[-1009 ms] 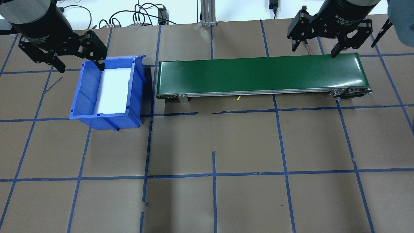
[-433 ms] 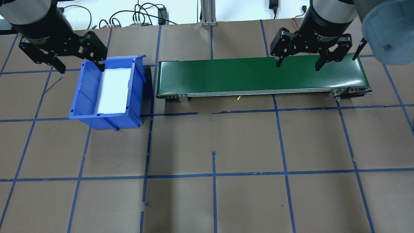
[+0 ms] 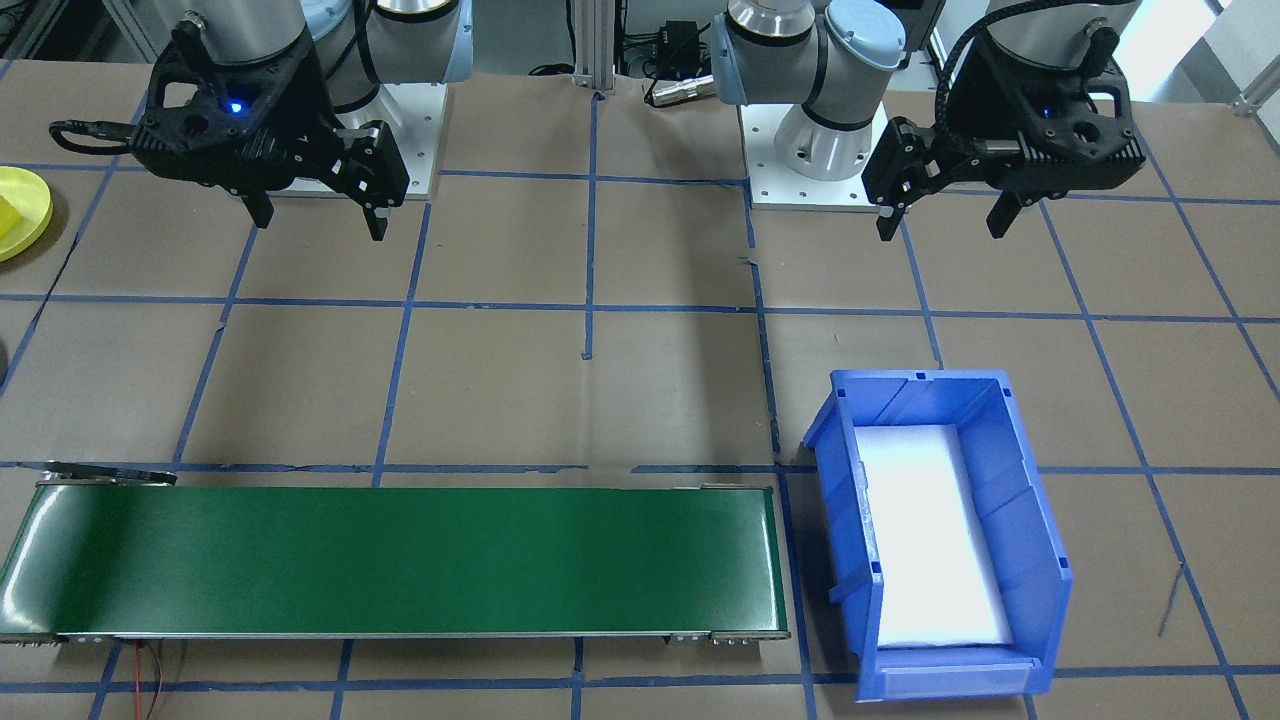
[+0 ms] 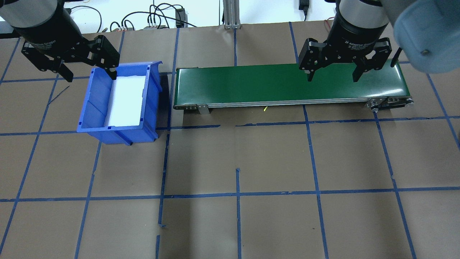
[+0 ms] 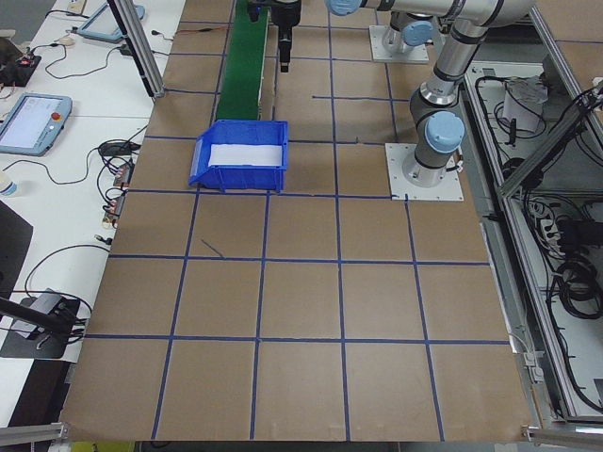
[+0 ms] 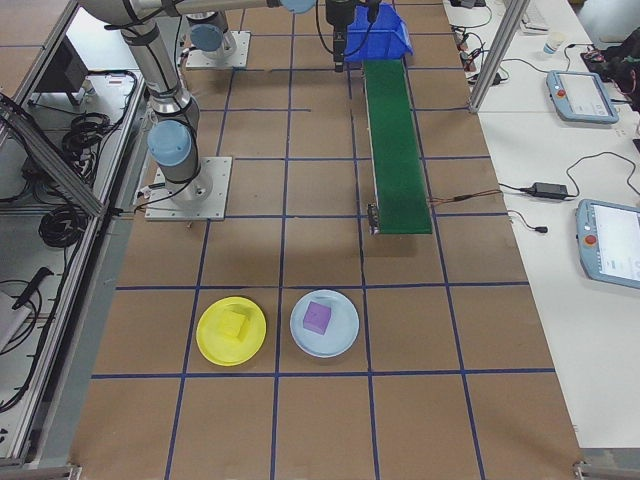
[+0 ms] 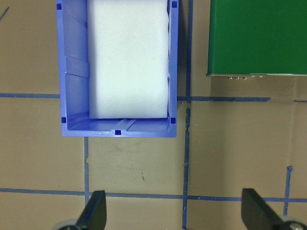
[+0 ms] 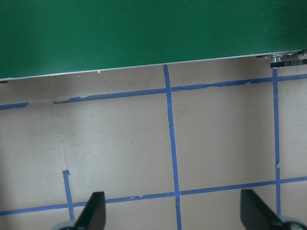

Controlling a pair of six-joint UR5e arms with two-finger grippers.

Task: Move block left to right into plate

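1. Landmark: a long green conveyor belt (image 4: 289,85) with a metal frame lies flat on the brown paper-covered table (image 4: 237,162), which is marked into squares by blue tape lines.
2. Left gripper (image 4: 88,73): black, two-fingered, jaws spread wide apart and holding nothing. It hangs beyond the belt's left end, on the robot's side of the blue bin. In the left wrist view both fingertips (image 7: 96,211) stand apart over bare table.
3. Right gripper (image 4: 332,76): black, two-fingered, jaws spread wide apart and holding nothing. In the overhead view it hangs over the belt's right-hand portion; in the right wrist view the belt's edge lies ahead of the fingertips (image 8: 96,211), which frame bare table.
4. Rectangular blue plastic bin (image 4: 97,108) with a white foam liner (image 4: 125,100): it stands just beside the belt's left end, apart from it.
5. Round bright yellow plastic plate (image 6: 215,350) with a low rim: it lies on the table well beyond the belt's right end, on the robot's side. A yellow block (image 6: 235,325) rests on it.
6. Round pale blue plate (image 6: 340,340): it lies just beside the yellow plate, also beyond the belt's right end, and carries a purple block (image 6: 318,317).
7. In the front-facing view only the yellow plate's edge (image 3: 35,215) shows at the frame border.
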